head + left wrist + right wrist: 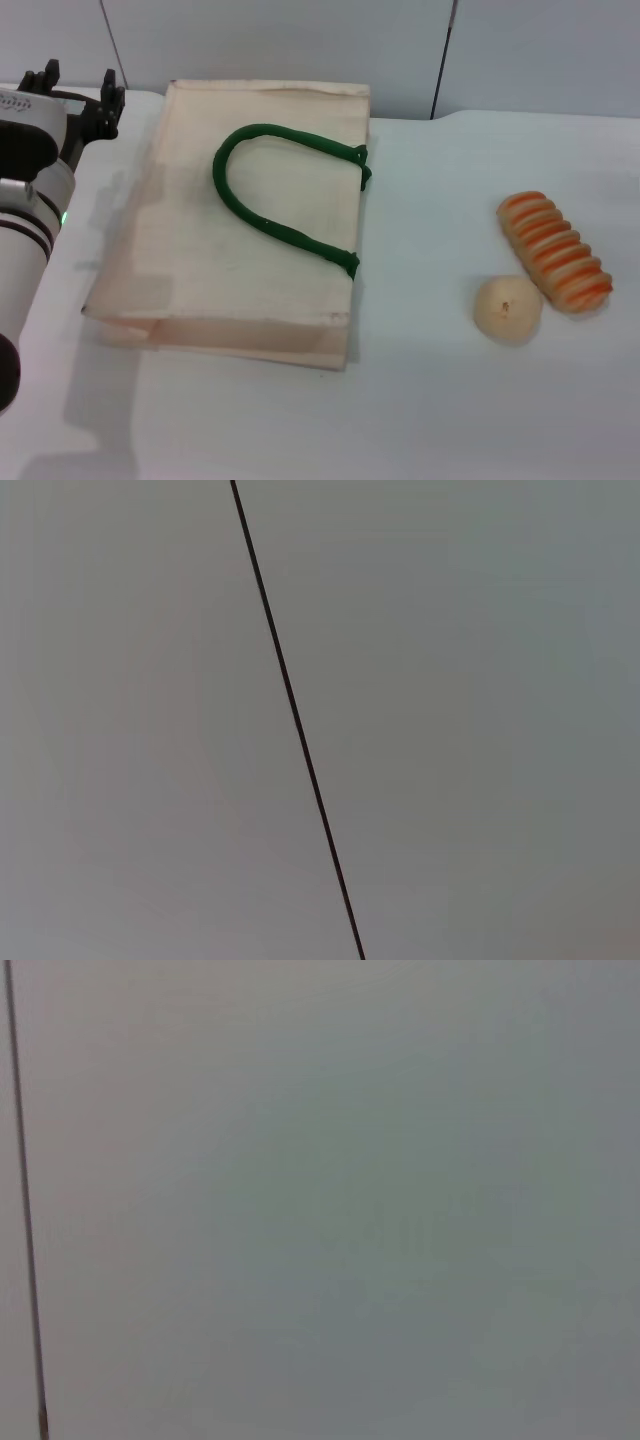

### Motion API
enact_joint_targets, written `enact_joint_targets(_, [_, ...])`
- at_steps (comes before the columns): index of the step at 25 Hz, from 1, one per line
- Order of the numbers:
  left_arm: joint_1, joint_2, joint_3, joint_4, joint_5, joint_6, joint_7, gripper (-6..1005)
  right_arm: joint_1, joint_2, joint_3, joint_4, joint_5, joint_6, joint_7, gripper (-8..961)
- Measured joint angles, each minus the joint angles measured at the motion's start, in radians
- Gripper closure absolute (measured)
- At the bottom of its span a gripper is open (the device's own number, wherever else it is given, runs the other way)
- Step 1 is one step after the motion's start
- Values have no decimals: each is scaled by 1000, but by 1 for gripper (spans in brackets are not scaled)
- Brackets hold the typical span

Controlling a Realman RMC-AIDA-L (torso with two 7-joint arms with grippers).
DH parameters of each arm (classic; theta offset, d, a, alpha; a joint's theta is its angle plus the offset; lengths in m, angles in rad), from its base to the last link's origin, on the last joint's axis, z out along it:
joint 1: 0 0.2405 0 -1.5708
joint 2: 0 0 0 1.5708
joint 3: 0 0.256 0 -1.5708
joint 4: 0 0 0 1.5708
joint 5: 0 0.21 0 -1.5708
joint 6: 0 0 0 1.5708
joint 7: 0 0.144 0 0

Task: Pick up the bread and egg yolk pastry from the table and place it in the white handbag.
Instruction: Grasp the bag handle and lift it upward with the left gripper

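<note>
The bread (pixel 555 251), an elongated ridged loaf striped orange and cream, lies on the white desk (pixel 440 400) toward the robot's right, set at a slant with one end toward the far side and the other nearer the robot; just beside its nearer end, on the side toward the bag, sits the egg yolk pastry (pixel 508 310), a round pale beige ball with a small dark speck on top, very close to the loaf, though contact cannot be told; well apart from both, across a bare stretch of desk to the left, the white handbag (pixel 200 270) lies flat, a cream cloth tote with its dark green rope handle (pixel 262 200) looped over its upper face; beyond the bag's far left corner the left gripper (pixel 78 88) hangs above the desk at the end of the white left arm (pixel 25 215), its black fingers spread apart and holding nothing; the right gripper is out of sight in the head view; both wrist views show only a plain grey wall (pixel 450 730) crossed by a thin dark seam (pixel 295 715).
</note>
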Motion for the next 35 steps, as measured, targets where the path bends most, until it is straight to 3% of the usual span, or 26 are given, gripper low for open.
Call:
enact_joint_targets(6, [-1,1,0,-1,0,0,1,334,-1,-1,1,2,3,-10,0,545])
enact_joint_targets(17, [-1,3,0,-3,-3,0,2,358,-2,-1,4,4,3,-10,6,275])
enact_joint_targets(29, [-3,2,-1,22,-8,-5,2,362,10,-4,4,9,1,21,6,274])
enact_joint_targets(32, [12,3,-9,77,-14,-44,1,363,10,-5,4,11,-3,27,6,274])
enact_joint_targets(35, [30,10,-50,171,-45,-168,3,364,14,-7,1,12,-6,47,7,274])
